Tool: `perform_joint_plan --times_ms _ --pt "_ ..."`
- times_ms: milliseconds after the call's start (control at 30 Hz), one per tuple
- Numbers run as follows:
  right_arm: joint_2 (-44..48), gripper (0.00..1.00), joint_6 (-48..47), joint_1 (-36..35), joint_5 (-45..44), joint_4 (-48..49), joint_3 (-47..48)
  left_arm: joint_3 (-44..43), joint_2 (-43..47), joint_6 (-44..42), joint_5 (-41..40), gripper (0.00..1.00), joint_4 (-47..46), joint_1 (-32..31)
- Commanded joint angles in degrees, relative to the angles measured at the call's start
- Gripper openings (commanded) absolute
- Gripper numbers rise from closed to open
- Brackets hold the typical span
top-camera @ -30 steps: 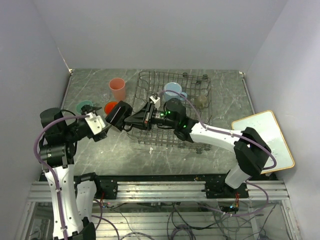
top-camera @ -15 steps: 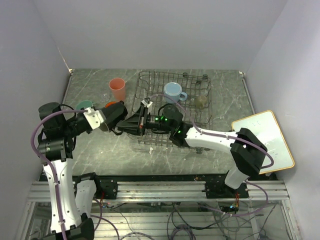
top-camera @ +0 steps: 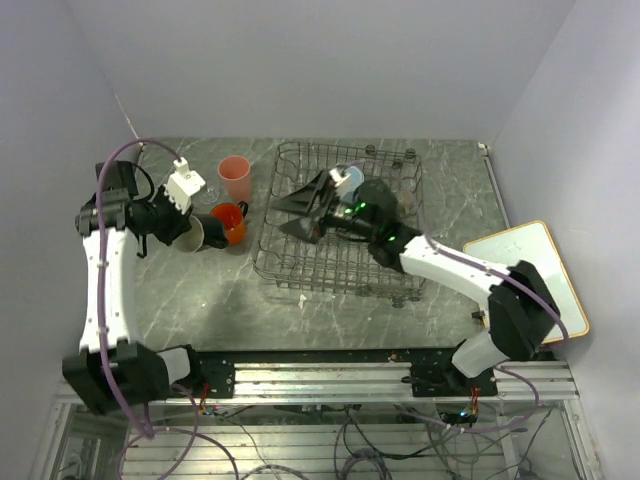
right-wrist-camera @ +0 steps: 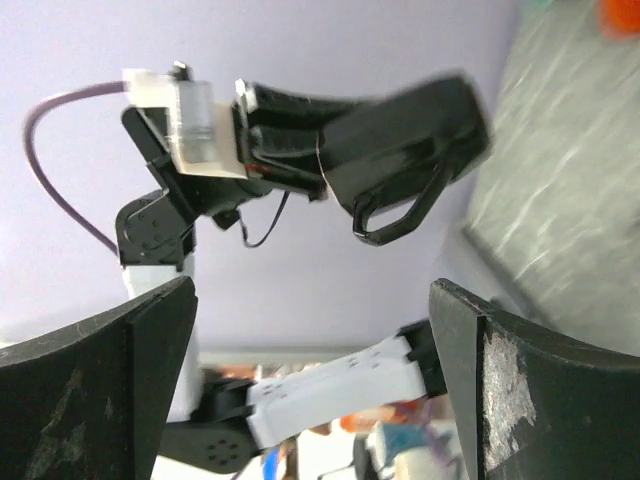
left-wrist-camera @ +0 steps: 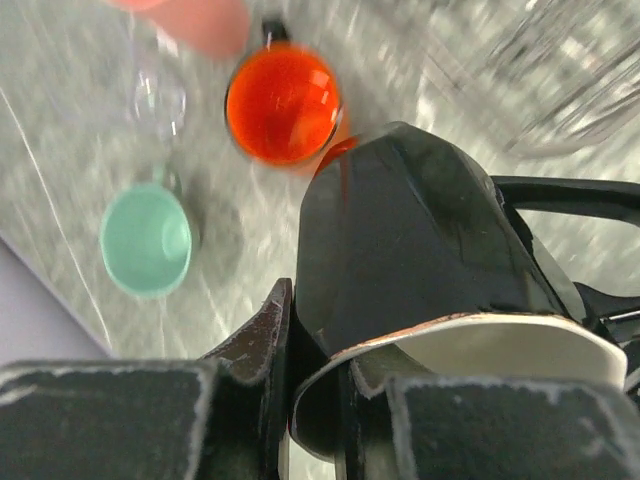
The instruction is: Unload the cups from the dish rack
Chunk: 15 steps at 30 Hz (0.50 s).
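My left gripper (top-camera: 188, 228) (left-wrist-camera: 320, 340) is shut on the rim of the black mug (top-camera: 207, 240) (left-wrist-camera: 420, 230), one finger inside and one outside. It holds the mug tilted above the table left of the dish rack (top-camera: 340, 262). The orange mug (top-camera: 230, 220) (left-wrist-camera: 283, 103) is right beside it, with the pink tumbler (top-camera: 235, 178) behind and the mint-green cup (left-wrist-camera: 147, 240) below. My right gripper (top-camera: 293, 212) (right-wrist-camera: 312, 290) hangs open and empty over the rack's left side. The light-blue mug (top-camera: 348, 178) sits in the rack, partly hidden by the right arm.
A small clear glass (left-wrist-camera: 160, 95) stands near the pink tumbler. The white board with an orange rim (top-camera: 525, 280) lies at the right edge of the table. The back and side walls stand close around the table.
The right gripper opened, let go of the black mug and drew back over the rack. The left gripper shut on the mug's rim and carried it left and back, beside the orange mug.
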<state>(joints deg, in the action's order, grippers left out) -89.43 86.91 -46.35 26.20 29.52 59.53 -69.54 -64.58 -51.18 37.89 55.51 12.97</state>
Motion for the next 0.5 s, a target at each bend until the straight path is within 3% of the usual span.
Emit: perform_joint_plan --times_ms 0,233,467 --pt "5.9 1.00 -14.9 7.9 -2.5 -15.4 -0.2 -6.9 -8.7 -0.2 -15.5 0.07 9.2 0.2" --pt "8.3 1.00 -33.4 16.7 -10.6 -37.8 5.8 -8.9 -17.5 0.9 -26.1 0.07 9.6 -0.5" --pt "9.3 1.00 -41.5 21.1 -19.0 -45.0 7.0 -7.1 -24.8 3.2 -31.2 0.07 4.4 -0.9"
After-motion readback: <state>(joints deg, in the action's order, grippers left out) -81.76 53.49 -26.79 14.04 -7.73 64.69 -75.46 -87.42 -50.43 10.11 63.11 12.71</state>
